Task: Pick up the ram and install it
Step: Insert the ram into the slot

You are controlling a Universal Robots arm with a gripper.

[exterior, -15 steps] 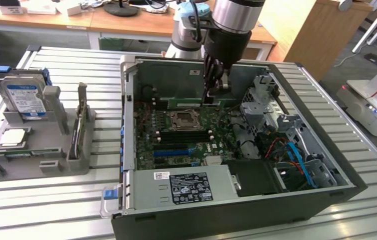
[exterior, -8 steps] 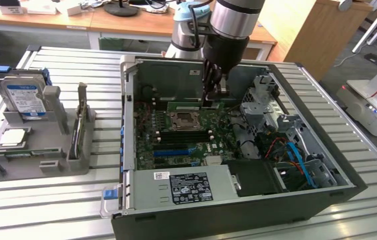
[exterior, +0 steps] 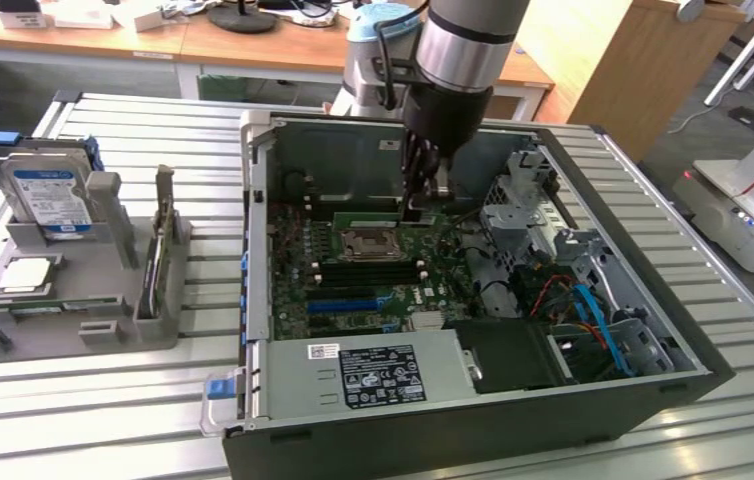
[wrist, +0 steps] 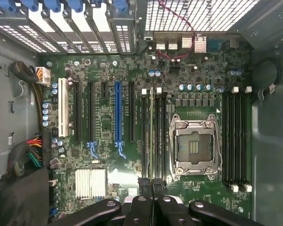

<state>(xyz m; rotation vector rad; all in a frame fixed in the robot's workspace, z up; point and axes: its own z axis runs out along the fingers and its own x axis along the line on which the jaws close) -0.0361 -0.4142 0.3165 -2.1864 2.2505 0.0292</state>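
The ram [wrist: 152, 136] shows edge-on as a thin green stick lying along the memory slots [wrist: 156, 141] beside the empty CPU socket [wrist: 194, 146]. My gripper [wrist: 151, 184] is shut on its near end, one black fingertip on each side. In the exterior view the gripper [exterior: 420, 208] reaches down into the open computer case [exterior: 644, 400], and the ram [exterior: 366, 218] is a green strip just behind the CPU socket [exterior: 370, 243]. Whether it is seated in the slot I cannot tell.
A second bank of memory slots [wrist: 236, 141] lies past the socket. Expansion slots [wrist: 117, 113] and cables [wrist: 30, 150] flank the board. Drive cages and blue cables [exterior: 591, 300] crowd the exterior view's right. A grey holder [exterior: 84, 320] outside the case carries a hard drive [exterior: 44, 195] and a CPU chip [exterior: 28, 272].
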